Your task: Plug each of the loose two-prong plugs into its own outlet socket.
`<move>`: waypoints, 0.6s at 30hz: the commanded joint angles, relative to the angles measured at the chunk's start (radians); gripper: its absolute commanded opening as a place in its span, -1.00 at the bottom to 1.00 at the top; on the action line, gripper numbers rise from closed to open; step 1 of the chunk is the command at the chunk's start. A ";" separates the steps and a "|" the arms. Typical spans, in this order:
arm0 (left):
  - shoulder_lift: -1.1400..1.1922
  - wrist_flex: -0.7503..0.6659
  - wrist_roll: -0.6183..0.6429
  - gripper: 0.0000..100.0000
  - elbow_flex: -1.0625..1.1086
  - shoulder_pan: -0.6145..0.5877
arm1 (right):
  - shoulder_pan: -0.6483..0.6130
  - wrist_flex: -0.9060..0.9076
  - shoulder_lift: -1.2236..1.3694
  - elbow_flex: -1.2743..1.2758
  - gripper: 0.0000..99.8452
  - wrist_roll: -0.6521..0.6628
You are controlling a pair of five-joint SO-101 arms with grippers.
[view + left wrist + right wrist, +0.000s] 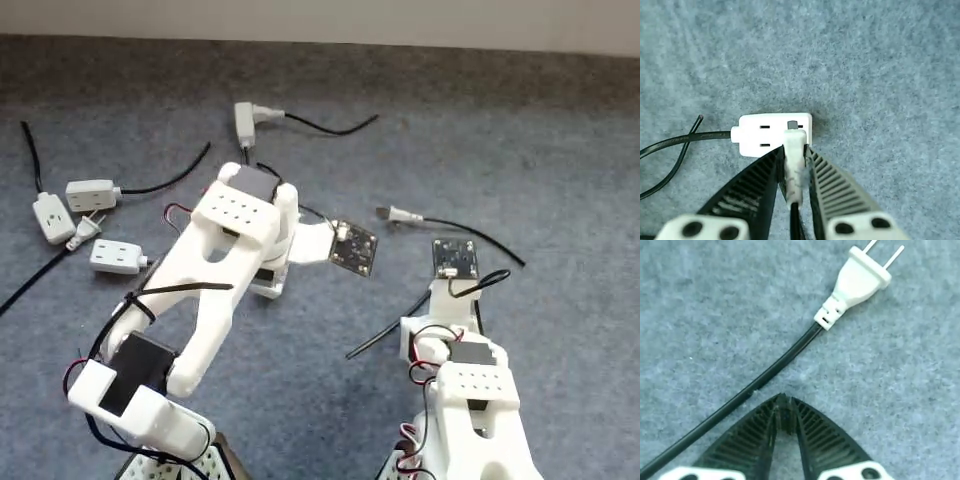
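Alignment is judged to matter most in this step. A white plug (pixel 795 172) is clamped between the fingers of the left gripper (pixel 794 152), and its front end is held above the outlet block (pixel 760 135), at the pair of slots farthest from the block's black cord (pixel 685 140). The plug's long axis runs along the gripper, nose toward the block and crosswise to the block's length. The prongs are not inside yet. The push should be kept straight along this axis and slow, because the block could slide on the carpet (pixel 715 315).

The right gripper (pixel 785 412) is closed on nothing. A 2nd plug (pixel 857 277) lies near it on the carpet — its 2 prongs point away from the gripper, and its cable (pixel 765 377) is laid back past the fingertips.
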 commanded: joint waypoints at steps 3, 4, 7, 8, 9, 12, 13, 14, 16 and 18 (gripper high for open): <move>-0.004 -0.023 -0.149 -0.99 0.010 0.012 | -0.015 -0.021 -0.019 -0.004 -0.99 -0.002; -0.004 -0.023 -0.149 -0.99 0.010 0.010 | -0.015 -0.021 -0.019 -0.004 -0.99 -0.002; -0.004 -0.021 -0.149 -0.99 0.012 0.008 | -0.015 -0.021 -0.019 -0.004 -0.99 -0.002; -0.004 -0.020 -0.149 -0.99 0.012 0.007 | -0.015 -0.021 -0.019 -0.004 -0.99 -0.002; -0.004 -0.020 -0.149 -0.99 0.016 0.007 | -0.015 -0.021 -0.019 -0.004 -0.99 -0.002; -0.004 -0.023 -0.149 -0.99 0.058 0.008 | -0.015 -0.021 -0.019 -0.004 -0.99 -0.002; -0.004 -0.023 -0.149 -0.99 0.073 0.010 | -0.015 -0.021 -0.019 -0.004 -0.99 -0.002; -0.004 -0.023 -0.149 -0.99 0.090 0.012 | -0.015 -0.021 -0.019 -0.004 -0.99 -0.002; -0.004 -0.023 -0.149 -0.99 0.110 0.007 | -0.015 -0.021 -0.019 -0.004 -0.99 -0.002; -0.004 -0.021 -0.149 -0.99 0.113 -0.010 | -0.015 -0.021 -0.019 -0.004 -0.99 -0.002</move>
